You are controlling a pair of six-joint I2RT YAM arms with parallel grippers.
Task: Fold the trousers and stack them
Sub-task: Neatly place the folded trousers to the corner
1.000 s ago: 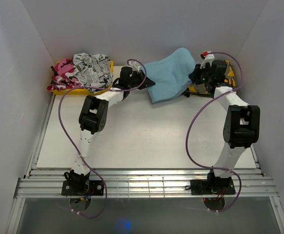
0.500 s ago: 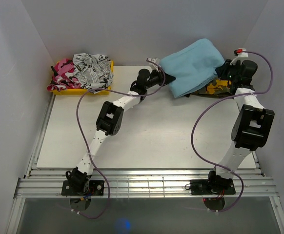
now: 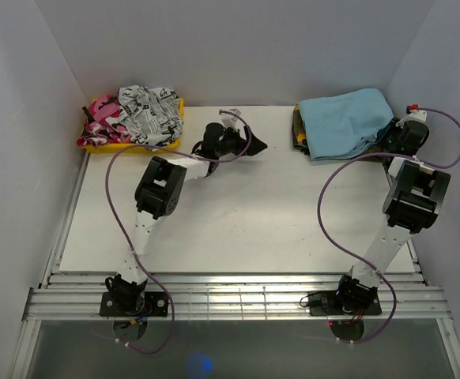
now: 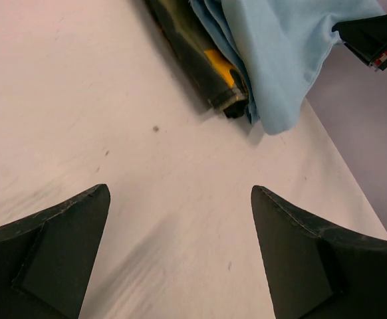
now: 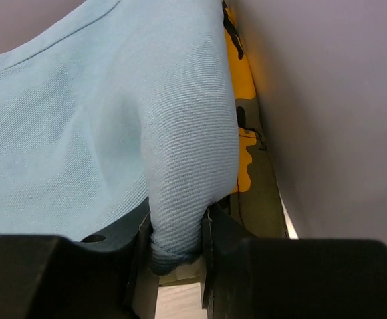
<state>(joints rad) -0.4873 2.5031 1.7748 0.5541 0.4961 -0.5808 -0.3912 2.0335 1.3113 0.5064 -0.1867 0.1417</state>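
Note:
The light-blue trousers [image 3: 345, 122] lie folded in a bundle at the back right of the table, on top of a dark and yellow folded garment [image 3: 299, 130]. My right gripper [image 3: 394, 134] is at the bundle's right edge, shut on a fold of the trousers [image 5: 180, 193] pinched between its fingers. My left gripper [image 3: 254, 147] hovers over the bare table near the back centre, well left of the bundle. It stands open with nothing between its fingers [image 4: 54, 246]. Ahead of it lie the trousers [image 4: 286, 53] and the dark garment [image 4: 200, 60] under them.
A yellow tray [image 3: 131, 146] at the back left holds a heap of patterned clothes [image 3: 143, 110], pink and black-and-white. White walls close in the table on three sides; the right wall [image 5: 326, 100] is close beside my right gripper.
The trousers went from hanging between both grippers to lying on the stack at the back right. My left gripper opened, let go and drew back to the left. The right arm swung right.

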